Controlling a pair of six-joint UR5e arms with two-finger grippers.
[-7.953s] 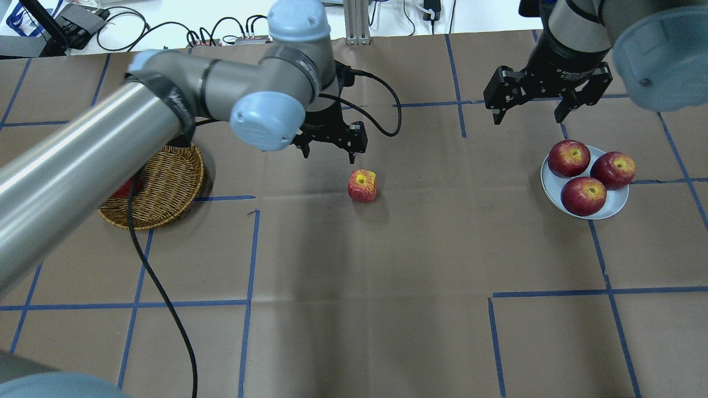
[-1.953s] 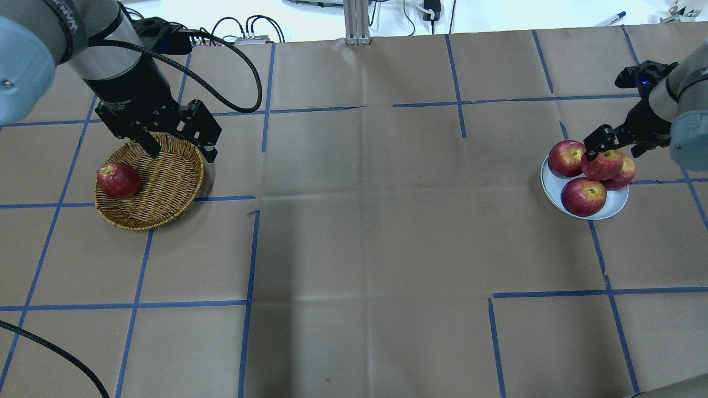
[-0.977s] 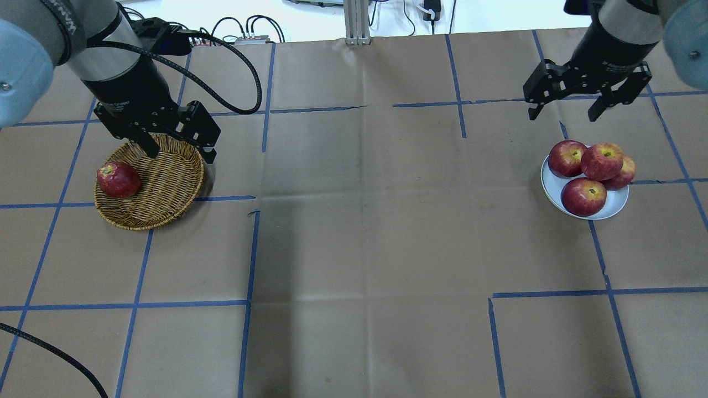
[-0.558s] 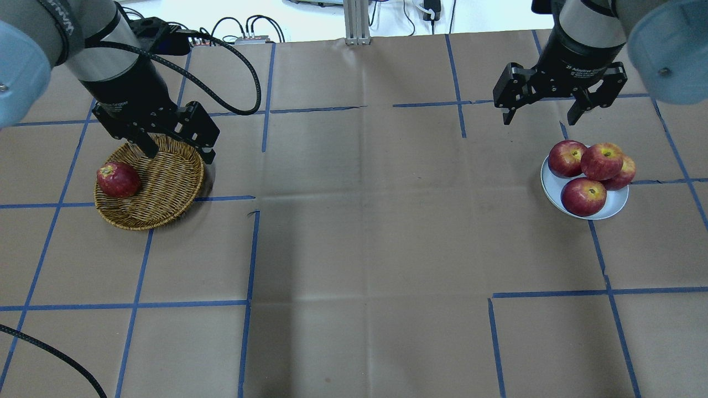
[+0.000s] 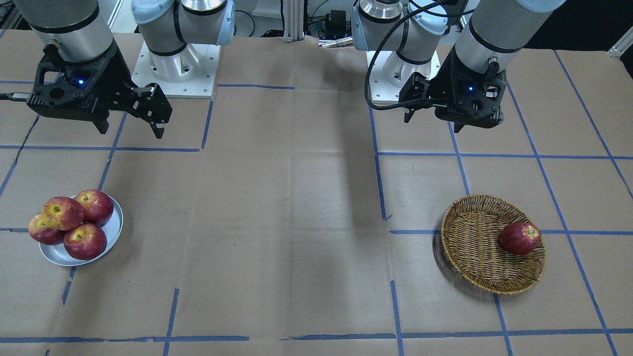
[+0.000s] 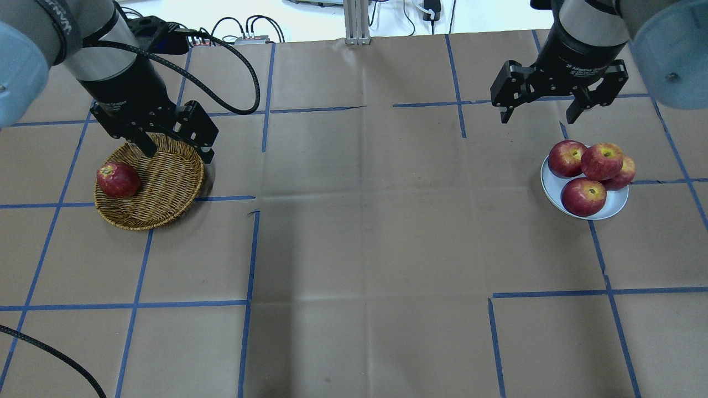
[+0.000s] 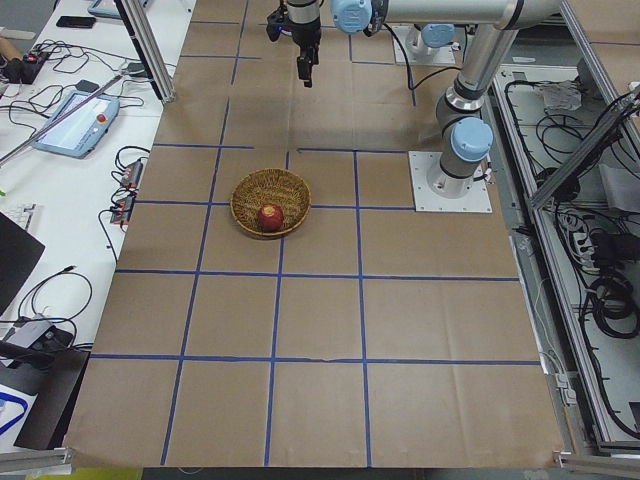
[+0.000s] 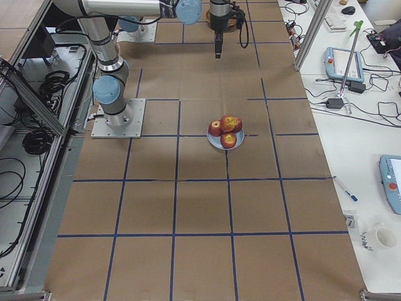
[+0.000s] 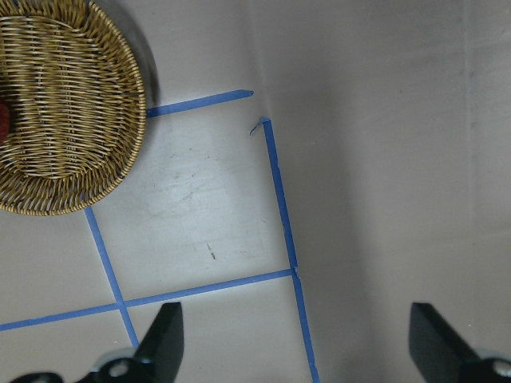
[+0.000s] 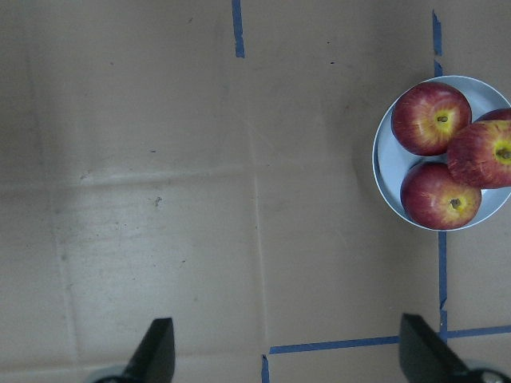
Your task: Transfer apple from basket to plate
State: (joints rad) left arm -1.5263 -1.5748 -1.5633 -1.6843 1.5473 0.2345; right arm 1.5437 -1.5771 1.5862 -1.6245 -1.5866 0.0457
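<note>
The red-and-yellow apple [image 6: 602,161] lies on top of three dark red apples on the silvery plate [image 6: 615,209] at the right. It also shows in the front view [image 5: 62,211] and the right wrist view [image 10: 483,152]. My right gripper [image 6: 536,118] is open and empty, raised behind and left of the plate. The wicker basket [image 6: 166,182] at the left holds one dark red apple [image 6: 118,179]. My left gripper [image 6: 178,155] is open and empty, raised over the basket's far rim.
Brown paper with blue tape lines covers the table [image 6: 359,237]. Cables and small devices [image 6: 232,33] lie past the far edge. The left arm's black cable [image 6: 243,72] loops above the table near the basket.
The apple went from the table's middle onto the plate's pile. My right gripper let go of it, rose and drew back left. My left gripper moved back over the basket.
</note>
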